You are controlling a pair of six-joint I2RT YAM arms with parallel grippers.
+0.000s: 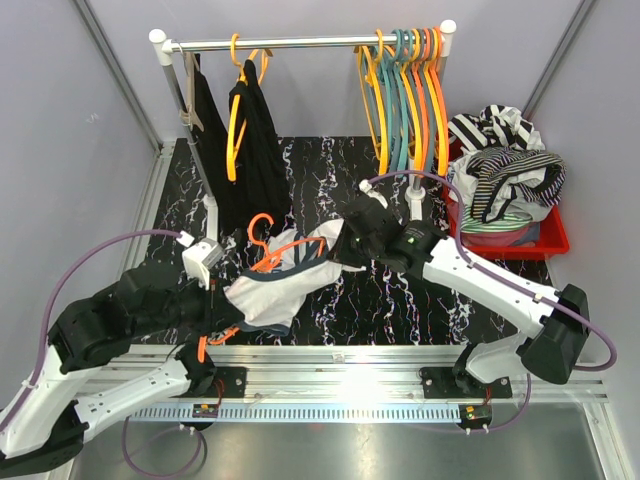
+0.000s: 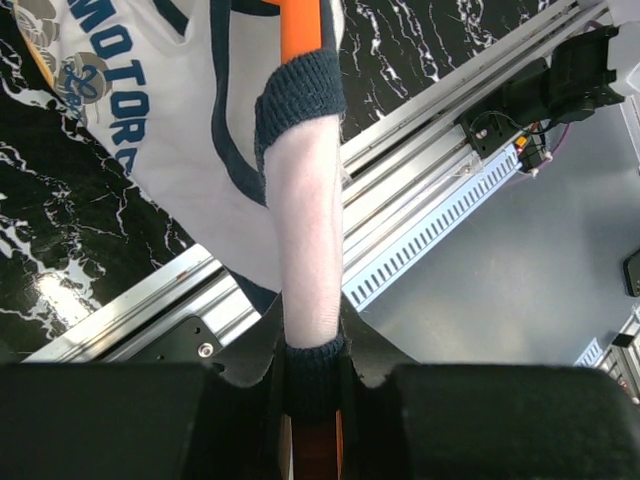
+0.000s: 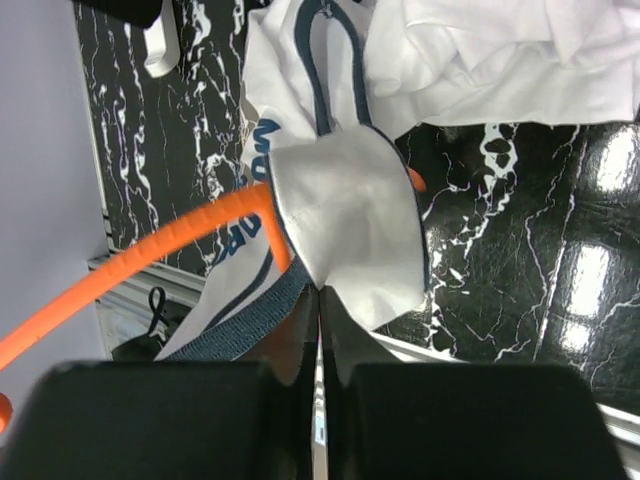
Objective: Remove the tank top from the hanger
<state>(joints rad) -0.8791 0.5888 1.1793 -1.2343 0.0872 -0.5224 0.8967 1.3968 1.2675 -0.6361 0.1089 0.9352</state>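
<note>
A white tank top [image 1: 280,280] with navy trim and blue lettering hangs on an orange hanger [image 1: 268,252] held low over the black marble table. My left gripper [image 1: 212,318] is shut on the hanger's lower end and the navy-edged strap [image 2: 305,100] wrapped round it; the orange bar [image 2: 298,25] runs up from the jaws. My right gripper [image 1: 345,250] is shut on a pinch of white fabric [image 3: 350,215] at the top's right side, with the orange hanger [image 3: 150,255] curving off left of it.
A clothes rail [image 1: 300,43] stands at the back with black garments [image 1: 255,150] on an orange hanger and several empty coloured hangers [image 1: 410,90]. A red bin [image 1: 555,235] holds striped clothes at the right. Aluminium rails [image 1: 340,365] run along the near edge.
</note>
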